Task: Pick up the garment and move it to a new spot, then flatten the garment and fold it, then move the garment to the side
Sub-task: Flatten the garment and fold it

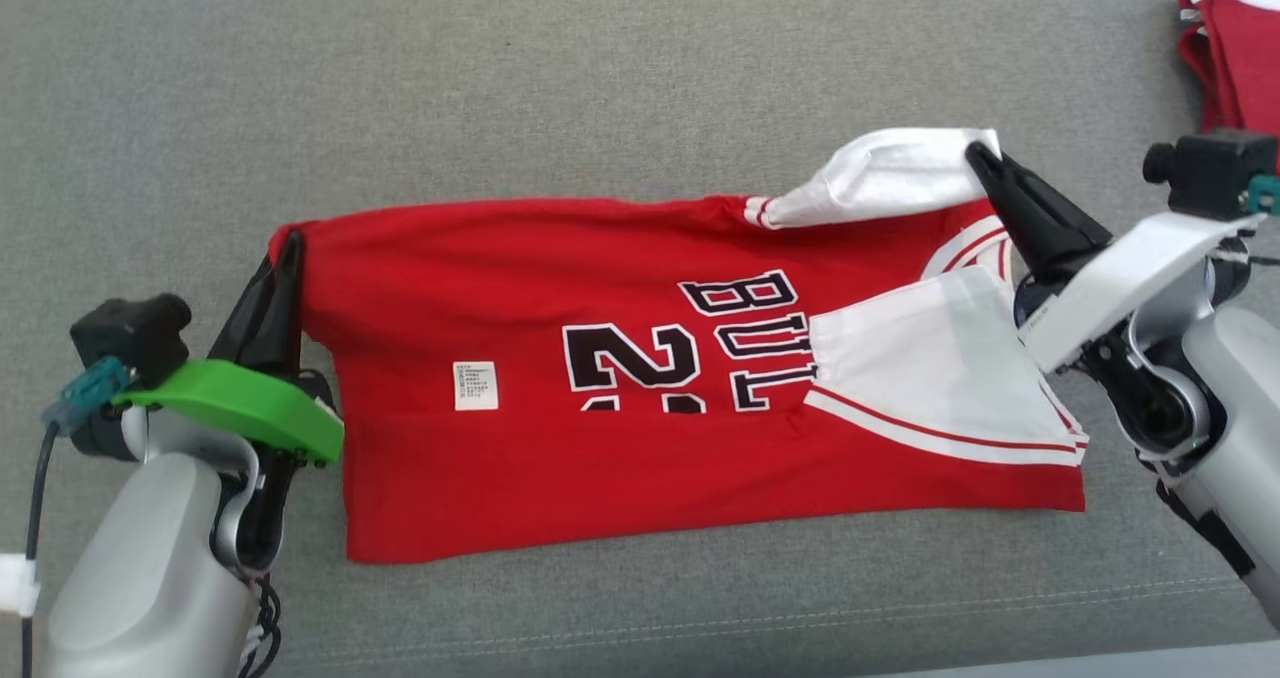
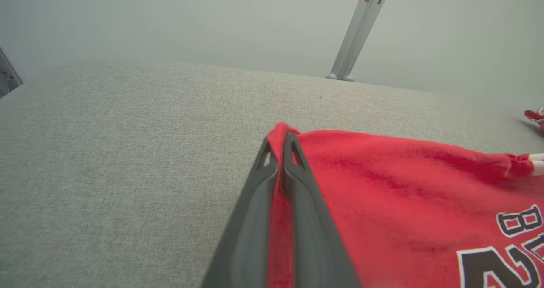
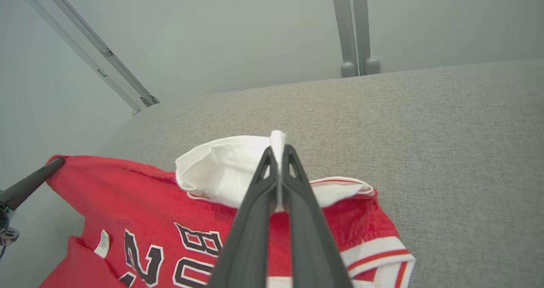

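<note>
Obs. The red basketball jersey [image 1: 620,438], soft knit with white sleeves and black lettering, lies spread near the middle of the grey woven surface [image 1: 600,78]. Its print faces up, the hem is toward your left arm and the collar toward your right. The near long edge looks turned up over the number, since the digits are cut off halfway.

Left gripper [image 1: 290,248]: fingers clamped on the far hem corner, with red cloth pinched between them, as the left wrist view shows. Right gripper [image 1: 985,163]: fingers clamped on the edge of the far white sleeve [image 1: 890,173], with a tab of white cloth poking past the tips.

Handling, by judgement. The cloth is light and limp, with no stiffness of its own. Expect it to sag between your two holds and to drag on the coarse weave rather than slide. The knit should not slip out easily, but the sleeve pinch is thin and may stretch before the body follows. A hold nearer the shoulder seam would carry the body better.

A second red-and-white garment [image 1: 1235,48] sits at the far right, well apart.
</note>
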Robot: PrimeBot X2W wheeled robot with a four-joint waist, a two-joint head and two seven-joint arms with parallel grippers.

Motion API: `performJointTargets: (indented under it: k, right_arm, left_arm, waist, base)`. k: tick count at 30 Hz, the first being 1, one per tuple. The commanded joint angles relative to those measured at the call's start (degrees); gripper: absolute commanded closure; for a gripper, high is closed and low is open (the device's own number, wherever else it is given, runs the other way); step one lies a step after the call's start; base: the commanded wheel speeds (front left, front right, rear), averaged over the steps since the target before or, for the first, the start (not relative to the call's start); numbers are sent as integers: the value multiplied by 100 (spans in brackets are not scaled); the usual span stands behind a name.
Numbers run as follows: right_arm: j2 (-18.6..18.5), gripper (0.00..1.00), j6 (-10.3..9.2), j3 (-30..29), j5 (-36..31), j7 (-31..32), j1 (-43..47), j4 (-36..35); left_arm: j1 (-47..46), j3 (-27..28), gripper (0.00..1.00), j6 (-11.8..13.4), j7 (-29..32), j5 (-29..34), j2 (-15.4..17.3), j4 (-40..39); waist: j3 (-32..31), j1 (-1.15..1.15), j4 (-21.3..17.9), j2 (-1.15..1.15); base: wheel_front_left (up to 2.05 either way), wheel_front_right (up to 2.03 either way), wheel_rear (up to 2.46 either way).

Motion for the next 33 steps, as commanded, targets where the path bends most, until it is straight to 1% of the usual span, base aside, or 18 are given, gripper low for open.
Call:
performJointTargets:
  k: [1, 3, 9, 10, 13, 17, 20, 24, 25, 26, 27, 29, 30, 31, 32, 33]
  right_arm:
    - [-70, 100, 0, -61, 78, -93, 269, -183]
    - [-139, 100, 0, -129, 97, -168, 563, -379]
    - [-251, 100, -1, -339, 46, -259, 1336, -902]
    - [-229, 100, 0, -407, 6, -268, 1588, -1000]
    - [-120, 100, 0, -458, -52, -266, 1898, -1066]
    - [44, 100, 0, -467, -246, -303, 2137, -953]
    - [124, 100, 0, -465, -324, -304, 2163, -824]
    - [289, 100, 0, -444, -453, -367, 2127, -461]
    - [322, 100, -1, -420, -494, -382, 2107, -363]
    - [341, 100, 0, -392, -539, -404, 2090, -266]
    - [353, 100, -1, -369, -594, -434, 2069, -176]
    - [385, 100, 0, -294, -707, -516, 2034, -19]
    - [382, 84, -1, -235, -760, -562, 2025, 47]
    - [380, 69, -1, -178, -804, -595, 2032, 100]
    - [376, 55, -1, -126, -837, -616, 2053, 149]
    - [354, 27, -1, -71, -862, -649, 2070, 182]
  left_arm:
    - [277, 77, 100, 11, -35, -78, 72, -213]
    - [569, 177, 100, 34, -43, -121, 126, -494]
    - [1320, 389, 100, 158, -38, -203, 116, -1217]
    - [1553, 480, 100, 197, -40, -224, 91, -1427]
    - [1887, 548, 100, 243, -40, -228, 44, -1621]
    - [2152, 620, 100, 314, -40, -167, 18, -1633]
    - [2233, 619, 100, 319, -41, -157, -24, -1554]
    - [2273, 656, 100, 320, -41, -145, -102, -1316]
    - [2272, 666, 98, 310, -41, -145, -114, -1239]
    - [2263, 669, 90, 294, -42, -115, -115, -1166]
    - [2252, 676, 85, 277, -41, -95, -118, -1090]
    - [2233, 716, 71, 251, -42, -74, -138, -971]
    - [2228, 744, 44, 236, -41, -51, -151, -925]
    - [2236, 776, 0, 229, -41, -27, -162, -898]
    - [2261, 802, 0, 215, -41, -9, -180, -886]
    - [2304, 833, 0, 203, -42, 5, -209, -883]
  waist:
    - [-231, 0, -218, 0]
    - [-280, 0, -272, 0]
    - [-327, 0, -359, 0]
    - [-333, 0, -383, 0]
    - [-336, 0, -412, 0]
    - [-332, 0, -443, 0]
    - [-331, 0, -453, 0]
    - [-342, 0, -457, 0]
    - [-343, 0, -456, 0]
    - [-344, 0, -456, 0]
    - [-346, 0, -455, 0]
    - [-348, 0, -455, 0]
    - [-351, 0, -455, 0]
    - [-355, 0, -456, 0]
    - [-360, 0, -459, 0]
    - [-364, 0, -462, 0]
  base:
    - [0, 0, 0]
    - [0, 0, 0]
    - [0, 0, 0]
    - [0, 0, 0]
    - [0, 0, 0]
    - [0, 0, 0]
    - [0, 0, 0]
    - [0, 0, 0]
    - [0, 0, 0]
    - [0, 0, 0]
    - [0, 0, 0]
    - [0, 0, 0]
    - [0, 0, 0]
    - [0, 0, 0]
    - [0, 0, 0]
    - [0, 0, 0]
